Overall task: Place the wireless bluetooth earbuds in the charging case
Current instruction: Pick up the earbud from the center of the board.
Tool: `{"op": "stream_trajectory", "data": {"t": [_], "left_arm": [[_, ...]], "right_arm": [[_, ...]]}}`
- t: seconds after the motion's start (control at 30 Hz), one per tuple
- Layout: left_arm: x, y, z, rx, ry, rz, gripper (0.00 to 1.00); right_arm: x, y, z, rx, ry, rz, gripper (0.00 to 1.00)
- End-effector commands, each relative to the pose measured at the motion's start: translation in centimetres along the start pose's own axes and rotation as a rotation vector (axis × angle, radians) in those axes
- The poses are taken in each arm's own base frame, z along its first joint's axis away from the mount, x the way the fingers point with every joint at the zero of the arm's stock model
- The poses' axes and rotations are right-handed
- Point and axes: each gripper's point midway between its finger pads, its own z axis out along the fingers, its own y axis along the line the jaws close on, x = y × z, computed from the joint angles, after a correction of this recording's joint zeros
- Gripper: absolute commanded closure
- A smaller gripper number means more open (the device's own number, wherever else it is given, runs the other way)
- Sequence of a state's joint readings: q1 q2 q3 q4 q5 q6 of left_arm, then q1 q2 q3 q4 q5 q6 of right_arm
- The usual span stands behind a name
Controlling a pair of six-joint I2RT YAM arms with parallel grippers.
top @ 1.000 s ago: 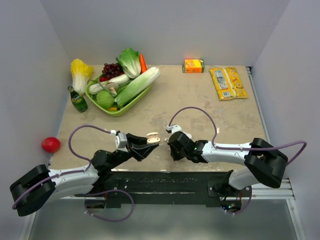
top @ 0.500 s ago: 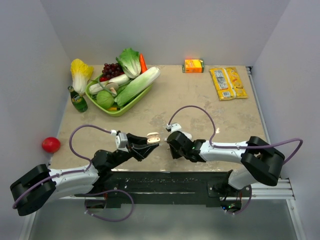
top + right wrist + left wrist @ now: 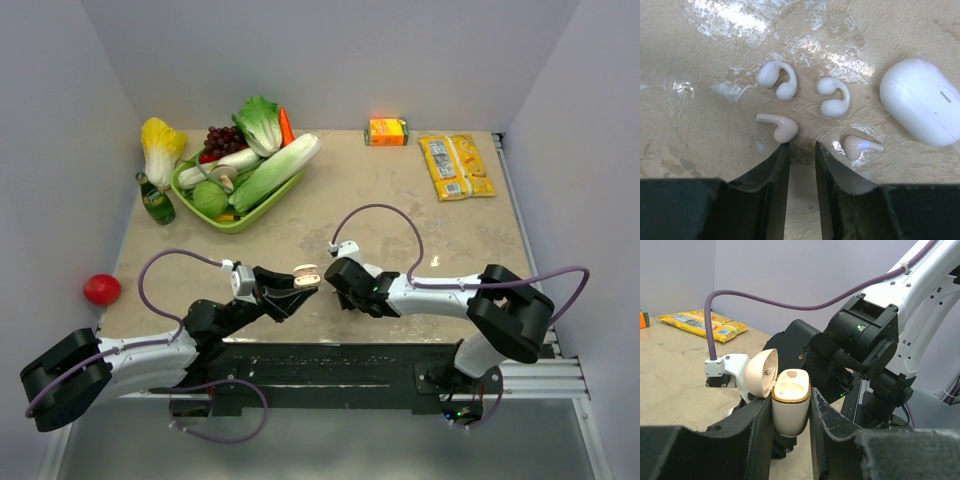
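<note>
My left gripper [image 3: 791, 399] is shut on the cream charging case [image 3: 789, 416], held upright above the table with its lid [image 3: 761, 373] swung open. The tan inside shows empty sockets. The top view shows that case [image 3: 307, 275] just left of my right gripper [image 3: 338, 278]. My right gripper [image 3: 801, 146] hangs low over the table, jaws slightly apart with nothing between them. Two cream stemmed earbuds lie on the table: one earbud [image 3: 777, 127] touches the left fingertip [image 3: 782, 152]. The other earbud [image 3: 860, 146] lies just right of the right fingertip.
Two white hook-shaped earbuds [image 3: 777, 80] [image 3: 834, 96] and a larger white closed case [image 3: 922, 102] lie beyond the fingertips. At the back stand a green vegetable tray [image 3: 232, 222], a green bottle [image 3: 155, 200], an orange carton [image 3: 387, 131] and a yellow packet [image 3: 456, 166]. A red tomato [image 3: 101, 289] lies at the table's left edge.
My right gripper has shifted a little left and away from the arm bases, and its jaws have parted. The left gripper and the case have stayed still.
</note>
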State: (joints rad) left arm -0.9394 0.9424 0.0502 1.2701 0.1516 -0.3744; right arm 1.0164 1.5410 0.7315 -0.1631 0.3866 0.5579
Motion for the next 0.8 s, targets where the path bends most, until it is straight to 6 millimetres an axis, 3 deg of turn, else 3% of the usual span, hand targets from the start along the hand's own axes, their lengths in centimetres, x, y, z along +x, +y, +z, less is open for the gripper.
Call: {"op": "stream_trajectory", "data": {"t": [0.0,0.17,0.2,0.33,0.4,0.53,0.77], "left_arm": [[2.2,0.3,-4.5,-0.009,-0.004,0.027,1.0],[2.2,0.2,-4.4,-0.008,-0.004,0.029,1.0],[2.2,0.2,-4.4,-0.006,-0.003,0.03,1.0],[2.1,0.2,-4.4,-0.007,-0.007,0.031,1.0],[2.2,0.2,-4.4,-0.008,-0.004,0.03,1.0],[2.1,0.1,-4.2,0.002,-0.004,0.029,1.0],[2.1,0.0,-4.1,0.008,-0.002,0.028,1.0]], "right_arm": [[-0.1,-1.8,-0.2,0.102,-0.002,-0.009,0.68],[-0.8,-1.5,-0.6,0.092,-0.034,0.05,0.66],[-1.8,-1.2,-1.4,0.062,-0.071,0.079,0.66],[-3.2,1.3,-3.4,-0.124,-0.14,0.154,0.69],[-3.3,2.6,-4.0,-0.199,-0.131,0.142,0.77],[-1.7,3.5,-2.7,-0.212,-0.046,0.08,0.99],[-1.0,3.6,-1.5,-0.193,-0.023,0.069,1.0]]}}
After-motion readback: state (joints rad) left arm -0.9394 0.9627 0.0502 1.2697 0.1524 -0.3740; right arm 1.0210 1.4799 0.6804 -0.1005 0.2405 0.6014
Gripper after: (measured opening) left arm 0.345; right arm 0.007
